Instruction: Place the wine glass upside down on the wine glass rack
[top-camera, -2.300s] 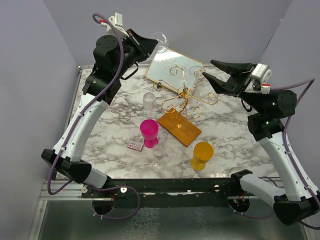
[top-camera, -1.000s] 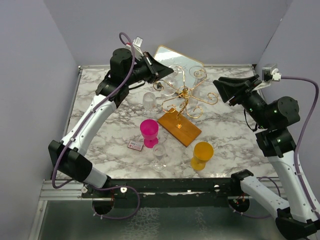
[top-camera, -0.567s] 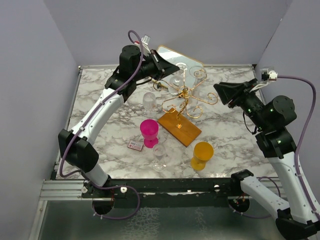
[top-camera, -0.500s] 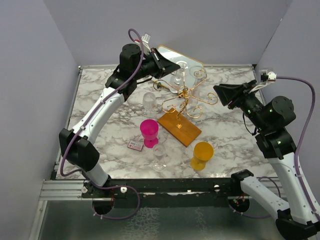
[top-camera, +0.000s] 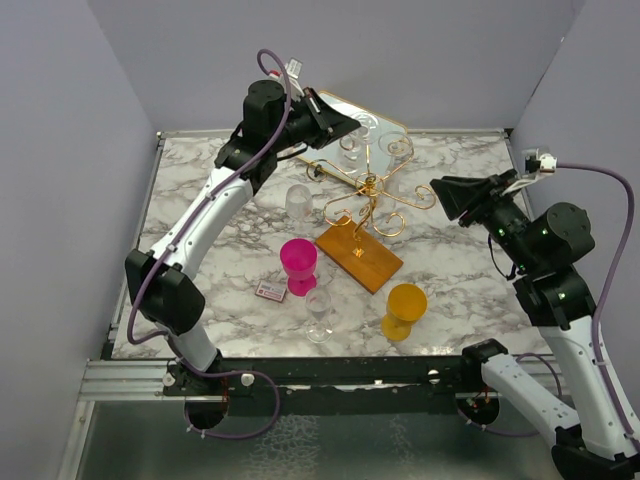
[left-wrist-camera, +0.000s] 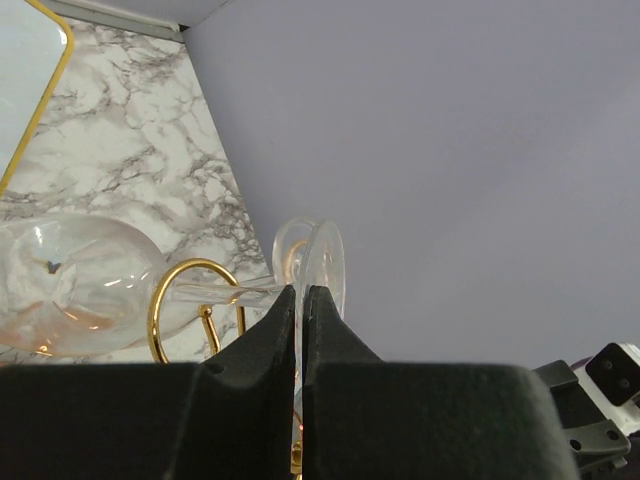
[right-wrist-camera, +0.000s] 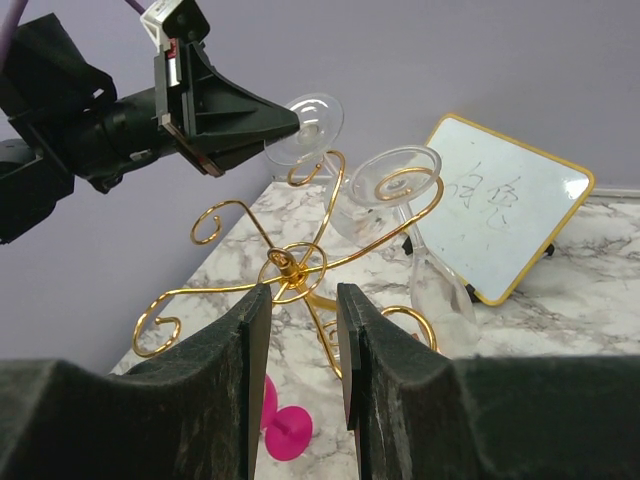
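Clutter first: a pink goblet (top-camera: 298, 262), a yellow goblet (top-camera: 405, 305), two clear glasses standing upright (top-camera: 319, 312) (top-camera: 299, 202) and a small card (top-camera: 271, 291) sit on the marble table (top-camera: 200, 250) near the front of the wine glass rack (top-camera: 368, 190). A gold-framed whiteboard (right-wrist-camera: 505, 215) leans just behind the rack. Another clear glass (right-wrist-camera: 440, 285) already hangs upside down on a back curl, just beside where I'm working, so it's tight there.

Versus about two seconds back, the wine glass (left-wrist-camera: 70, 285) was held high off the table's back-left, clear of the rack. It is now down among the back-left curls. The right arm has shifted nearer along the rack's right side.

The left gripper (left-wrist-camera: 301, 295) is clamped tight on the edge of the glass's foot, and the glass lies roughly sideways in the wrist view. A gold curl (left-wrist-camera: 195, 300) crosses the stem, but I can't tell if the stem is seated in it. The right gripper (right-wrist-camera: 303, 292) has its jaws partway apart and empty, pointing at the rack's centre and touching nothing.
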